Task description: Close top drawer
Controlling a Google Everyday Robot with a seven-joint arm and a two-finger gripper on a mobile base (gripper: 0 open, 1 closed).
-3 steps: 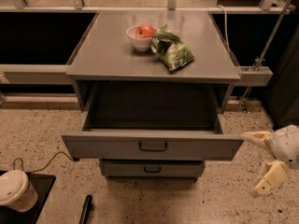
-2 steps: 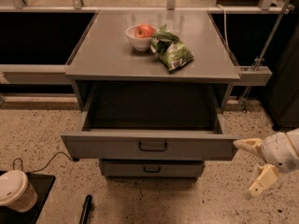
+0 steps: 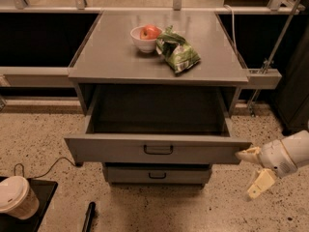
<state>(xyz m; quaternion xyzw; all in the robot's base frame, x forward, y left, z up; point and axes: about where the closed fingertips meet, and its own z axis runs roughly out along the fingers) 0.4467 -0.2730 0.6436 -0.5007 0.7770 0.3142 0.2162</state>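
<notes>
The top drawer of the grey metal cabinet is pulled far out. Its flat front panel carries a small dark centre handle, and its deep dark box looks empty. My gripper comes in from the right, at the right end of the drawer front. It is open: the upper fingertip is at the front panel's right corner, the lower fingertip hangs below it.
On the cabinet top stand a white bowl with red fruit and a green snack bag. A lower drawer sits slightly open. A paper cup on a black tray and a dark object lie on the speckled floor at left.
My gripper has moved slightly left and down at the right end of the drawer front. The drawer has moved slightly inward.
</notes>
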